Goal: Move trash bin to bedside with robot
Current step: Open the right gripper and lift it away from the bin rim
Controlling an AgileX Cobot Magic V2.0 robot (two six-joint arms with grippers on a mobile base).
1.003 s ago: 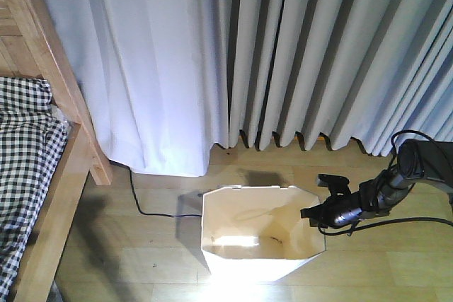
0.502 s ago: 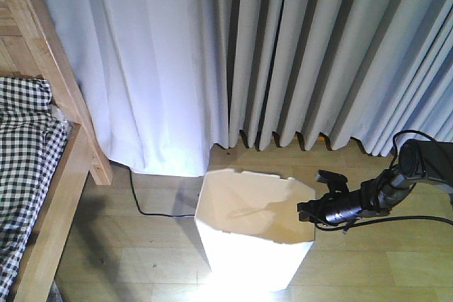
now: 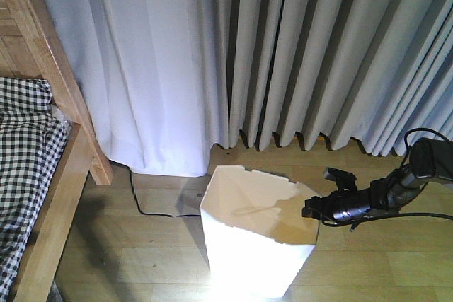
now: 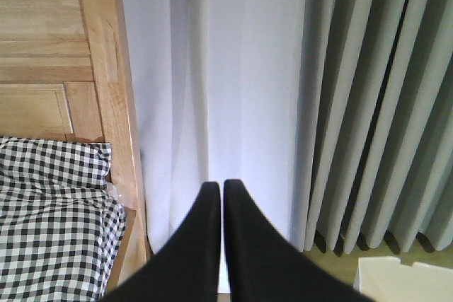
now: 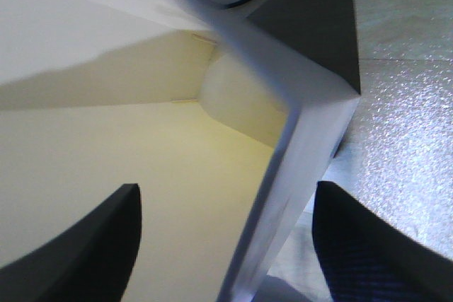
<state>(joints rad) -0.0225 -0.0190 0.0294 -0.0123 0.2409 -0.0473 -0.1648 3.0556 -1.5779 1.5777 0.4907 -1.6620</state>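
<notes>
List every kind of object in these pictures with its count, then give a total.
Trash bin: 1
Bed: 1
Curtains: 2, one white, one grey
Floor cable: 1
Robot grippers: 2, right, left
Total: 7

Bare floor between bed, bin

right arm reaching in from the right edge of the front view, right gripper showing fingers spread wide at the frame bottom, left gripper pointing forward, fingertips nearly touching
</notes>
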